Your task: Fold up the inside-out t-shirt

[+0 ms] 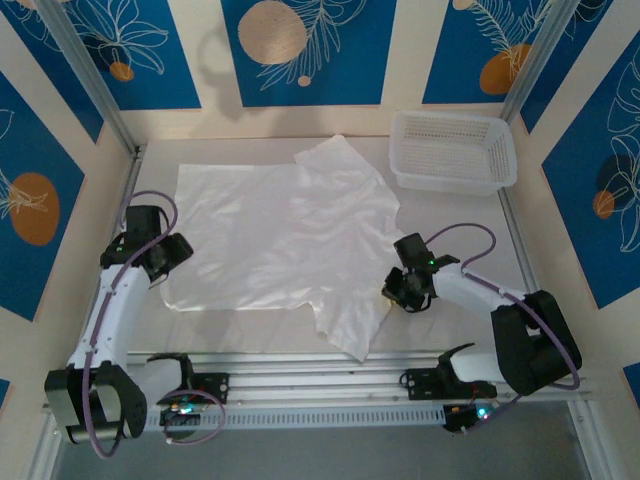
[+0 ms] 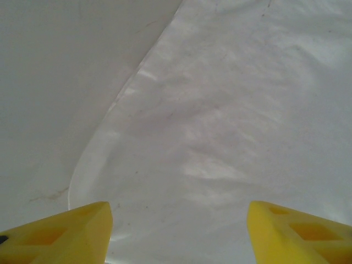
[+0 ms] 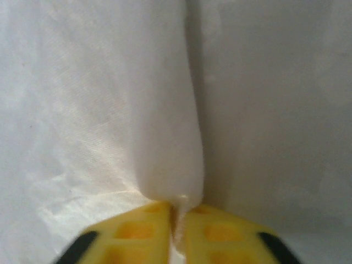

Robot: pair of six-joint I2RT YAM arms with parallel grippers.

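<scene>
Right pincer is pinching a fold of the white thin cotton t-shirt; left pincer is hovering spread above its edge on the pale counter.

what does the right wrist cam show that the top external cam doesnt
Right wrist view: up close, the right tool has its yellow fingers shut on a raised pinch of the t-shirt fabric.
Top external view: the whole t-shirt spread flat on the table, a white mesh basket at the far right, and the left tool at the t-shirt's left edge.
Both: the white t-shirt, with the right tool at its right side.
</scene>
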